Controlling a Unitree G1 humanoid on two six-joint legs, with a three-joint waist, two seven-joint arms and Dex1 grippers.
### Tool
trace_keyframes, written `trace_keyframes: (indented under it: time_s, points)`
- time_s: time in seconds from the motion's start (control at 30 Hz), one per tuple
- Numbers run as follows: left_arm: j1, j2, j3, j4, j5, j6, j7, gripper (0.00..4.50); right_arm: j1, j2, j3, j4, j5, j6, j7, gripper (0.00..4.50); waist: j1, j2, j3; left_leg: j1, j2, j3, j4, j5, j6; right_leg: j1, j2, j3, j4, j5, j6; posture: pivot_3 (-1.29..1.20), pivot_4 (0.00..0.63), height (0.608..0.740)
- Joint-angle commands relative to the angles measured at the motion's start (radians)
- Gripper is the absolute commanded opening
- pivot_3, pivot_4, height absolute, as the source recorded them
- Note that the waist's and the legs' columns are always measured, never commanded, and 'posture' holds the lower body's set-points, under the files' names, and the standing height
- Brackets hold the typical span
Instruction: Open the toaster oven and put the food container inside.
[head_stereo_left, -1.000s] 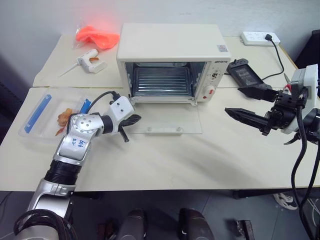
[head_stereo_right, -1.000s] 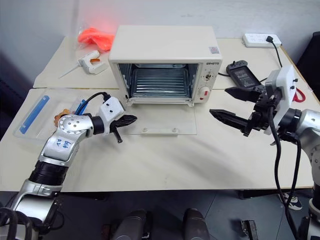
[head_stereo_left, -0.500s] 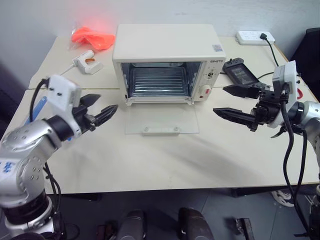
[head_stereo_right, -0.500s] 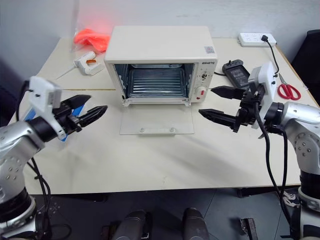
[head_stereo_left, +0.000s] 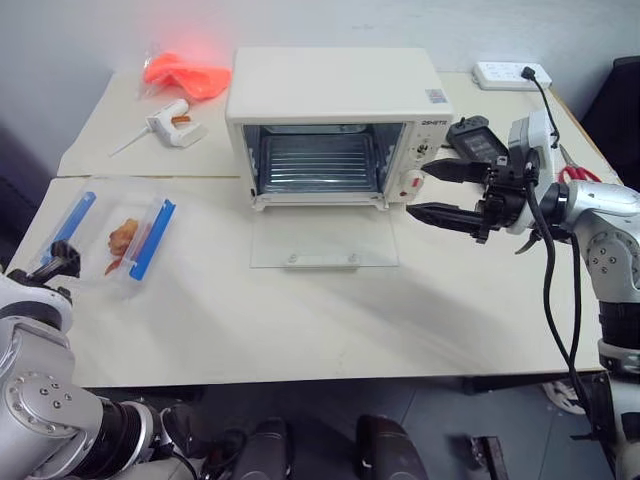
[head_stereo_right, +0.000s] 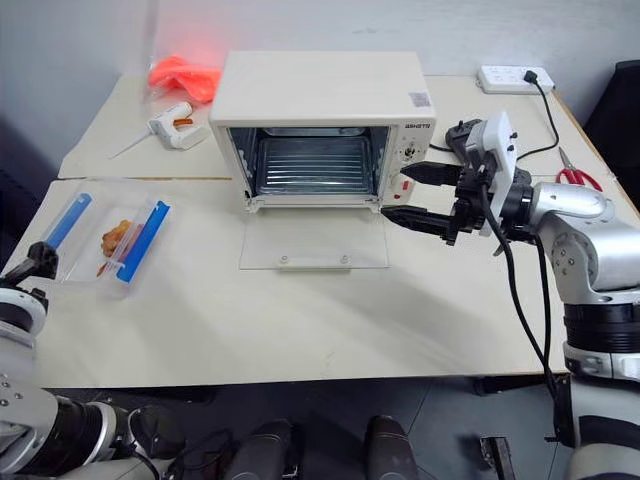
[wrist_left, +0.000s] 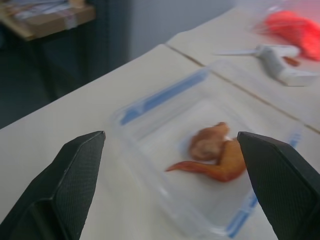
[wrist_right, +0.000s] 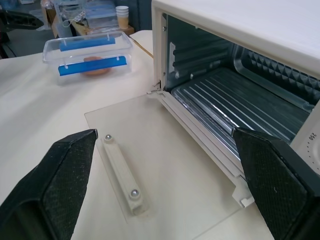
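**Oven door down, container on the surface at left**

The toaster oven (head_stereo_left: 338, 125) stands at the middle back of the surface (head_stereo_left: 330, 320) with its glass door (head_stereo_left: 323, 241) folded flat toward the robot and the wire rack (wrist_right: 235, 107) exposed inside. The food container (head_stereo_left: 108, 238), a clear box with blue side clips and orange-brown food in it, rests on the surface well to the left of the oven, outside it.

The left end effector (wrist_left: 175, 185) hovers just short of the container with its two black fingers spread wide and nothing between them. The right end effector (head_stereo_left: 428, 192) hangs beside the oven's knob panel, at the right edge of the lowered door, its fingers likewise wide apart and empty.

Behind, an orange plastic bag (head_stereo_left: 186, 73) and a small white tool (head_stereo_left: 172, 122) lie at the left; a power strip (head_stereo_left: 510, 73) lies at the right.
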Motion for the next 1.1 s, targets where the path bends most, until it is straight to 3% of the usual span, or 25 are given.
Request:
trace_keyframes:
  time_s: [0.03,0.2,0.47,0.57,0.97,1.1]
  points:
    - [-0.106,-0.034,0.072,0.103,0.066,-0.009,0.044,4.48,-0.012,-0.01,-0.028,-0.043,0.016,0.004,0.01,4.5,0.007,0.0,0.0,0.0,0.0,0.0,0.0,0.0,0.0,0.0,0.0,0.0,0.0,0.0,0.0,0.0,0.15,0.74]
    - [-0.213,-0.077,0.108,0.217,0.12,-0.009,0.068,4.48,0.013,-0.028,-0.071,-0.124,0.077,0.062,0.011,4.5,0.016,-0.001,0.0,0.0,0.0,0.0,0.0,-0.001,-0.001,-0.001,0.0,0.0,0.0,0.0,0.0,0.0,0.15,0.74]
    - [-0.325,-0.028,0.169,0.405,0.18,-0.009,0.089,4.48,0.071,-0.043,-0.118,-0.242,0.14,0.116,-0.018,4.5,0.013,-0.002,0.001,-0.001,0.0,0.001,0.0,-0.001,-0.002,-0.002,0.0,-0.001,0.0,0.0,0.0,0.0,0.15,0.74]
    - [-0.348,-0.019,0.184,0.43,0.199,-0.009,0.099,3.91,0.09,-0.054,-0.131,-0.262,0.153,0.124,-0.016,4.5,0.016,-0.003,0.001,-0.001,0.001,0.001,0.0,-0.001,-0.002,-0.002,0.0,-0.001,0.0,0.0,0.0,0.0,0.15,0.74]
    - [-0.349,0.001,0.168,0.469,0.219,-0.009,0.081,0.33,0.122,-0.109,-0.158,-0.278,0.213,0.175,0.005,4.5,0.015,-0.003,0.001,-0.001,0.001,0.001,0.0,-0.001,-0.002,-0.002,0.0,-0.001,0.0,0.0,0.0,0.0,0.15,0.74]
    - [-0.332,0.039,0.144,0.477,0.206,-0.009,0.051,0.19,0.129,-0.129,-0.164,-0.295,0.241,0.181,0.036,4.5,0.015,-0.004,0.001,-0.001,0.001,0.001,0.0,-0.001,-0.002,-0.002,0.0,-0.001,0.001,0.0,0.0,0.0,0.15,0.74]
